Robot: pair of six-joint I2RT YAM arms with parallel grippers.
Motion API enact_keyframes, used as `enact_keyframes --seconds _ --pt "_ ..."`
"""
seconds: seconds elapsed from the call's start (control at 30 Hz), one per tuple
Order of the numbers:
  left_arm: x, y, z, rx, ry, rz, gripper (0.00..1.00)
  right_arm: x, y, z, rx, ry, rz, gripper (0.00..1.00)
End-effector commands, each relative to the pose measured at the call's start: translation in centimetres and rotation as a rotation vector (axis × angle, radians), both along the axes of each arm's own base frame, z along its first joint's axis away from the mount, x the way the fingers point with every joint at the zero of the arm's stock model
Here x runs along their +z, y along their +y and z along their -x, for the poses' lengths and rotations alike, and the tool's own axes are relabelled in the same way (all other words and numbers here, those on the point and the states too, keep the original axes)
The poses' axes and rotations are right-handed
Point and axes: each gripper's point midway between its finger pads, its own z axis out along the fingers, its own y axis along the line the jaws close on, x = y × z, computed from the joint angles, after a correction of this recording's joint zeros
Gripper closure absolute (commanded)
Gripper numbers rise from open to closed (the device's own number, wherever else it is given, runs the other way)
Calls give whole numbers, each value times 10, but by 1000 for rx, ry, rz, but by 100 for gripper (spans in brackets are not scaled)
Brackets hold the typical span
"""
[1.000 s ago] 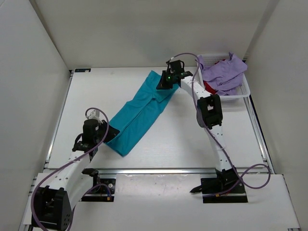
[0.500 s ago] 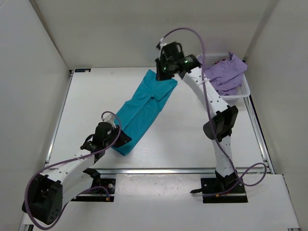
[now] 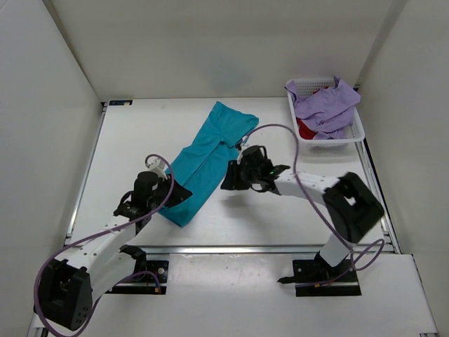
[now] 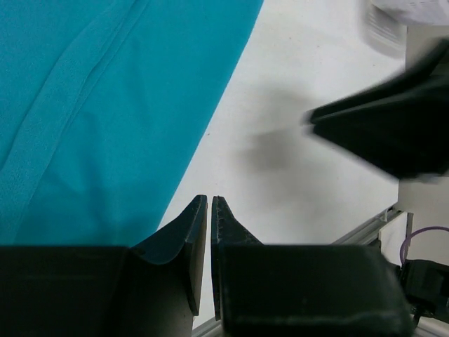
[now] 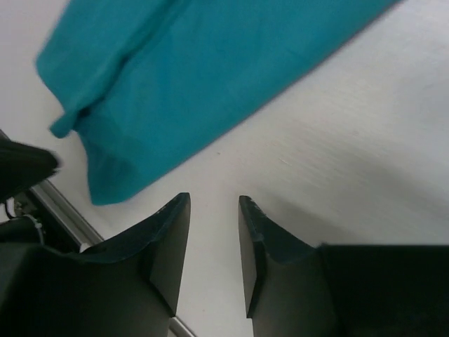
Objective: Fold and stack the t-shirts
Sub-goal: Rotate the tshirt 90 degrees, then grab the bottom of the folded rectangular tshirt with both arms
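The teal t-shirt (image 3: 207, 158) lies on the table as a long diagonal strip, folded lengthwise. My left gripper (image 3: 179, 196) sits at its near end with the jaws together, and nothing shows between them. In the left wrist view the gripper (image 4: 209, 200) is at the edge of the teal cloth (image 4: 105, 105). My right gripper (image 3: 226, 181) hangs open over bare table just right of the strip. In the right wrist view its tips (image 5: 212, 200) are empty and the teal shirt (image 5: 196, 77) lies beyond them. The lavender t-shirt (image 3: 326, 102) and the red t-shirt (image 3: 305, 128) are heaped in the basket.
The white mesh basket (image 3: 359, 126) stands at the back right corner of the table. White walls close in the table on three sides. A metal rail (image 3: 231, 249) runs along the near edge. The right arm shows as a dark blur (image 4: 379, 126) in the left wrist view.
My right gripper has let go of the teal shirt's far end, opened, and swung back to the middle of the table. The left gripper shifted slightly to the right.
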Motion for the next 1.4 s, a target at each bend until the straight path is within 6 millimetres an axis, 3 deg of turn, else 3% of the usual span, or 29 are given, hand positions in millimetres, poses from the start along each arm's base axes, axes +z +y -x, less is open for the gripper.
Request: enact_keyframes --seconds 0.0,0.27,0.3,0.4,0.5,0.57,0.63,0.7,0.73,0.77,0.8,0.87,0.9,0.97,1.07,1.13,1.2,1.3,1.37 --pt "24 -4 -5 -16 -71 31 83 -8 48 -4 2 30 -166 67" --pt "20 15 -7 30 -68 20 83 -58 67 -14 -110 117 -158 61" --pt "22 14 -7 25 -74 19 83 -67 70 -12 -110 143 -151 63" --pt "16 14 -5 29 -58 11 83 -80 77 -12 -90 203 -162 81" --pt "13 16 -7 38 -54 0 83 -90 68 -17 -99 242 -165 90" --pt "9 14 -5 36 -46 -11 83 -85 56 -24 -116 241 -179 100" --pt "8 9 -4 23 -42 -14 83 -82 34 -23 -131 239 -180 100" --pt "2 2 -1 3 -28 -30 83 -83 3 -19 -159 231 -170 100" --pt "1 -4 2 -20 -26 -32 83 -70 -13 -25 -174 214 -189 100" --pt "-2 -5 2 -16 -18 -40 83 -70 -33 -27 -195 208 -180 100" --pt "-7 -11 5 -37 -11 -54 83 -72 -39 -18 -175 240 -186 100" --pt "-13 -20 13 -82 11 -78 83 -66 -64 -20 -181 231 -181 93" --pt "-18 -22 17 -97 21 -96 83 -73 -73 -9 -176 247 -156 89" --pt "-22 -23 25 -134 27 -140 77 -59 -98 -9 -232 194 -150 83" --pt "-40 -5 37 -116 65 -216 66 -47 -120 9 -265 165 -132 62" --pt "-49 2 45 -115 85 -234 59 -48 -126 28 -255 164 -83 60" --pt "-61 6 53 -121 107 -261 54 -45 -117 52 -206 165 -69 59" --pt "-73 2 63 -152 140 -229 46 -64 -103 98 -137 248 -48 58" --pt "-74 -3 64 -160 144 -213 43 -70 -95 112 -123 261 -48 59"
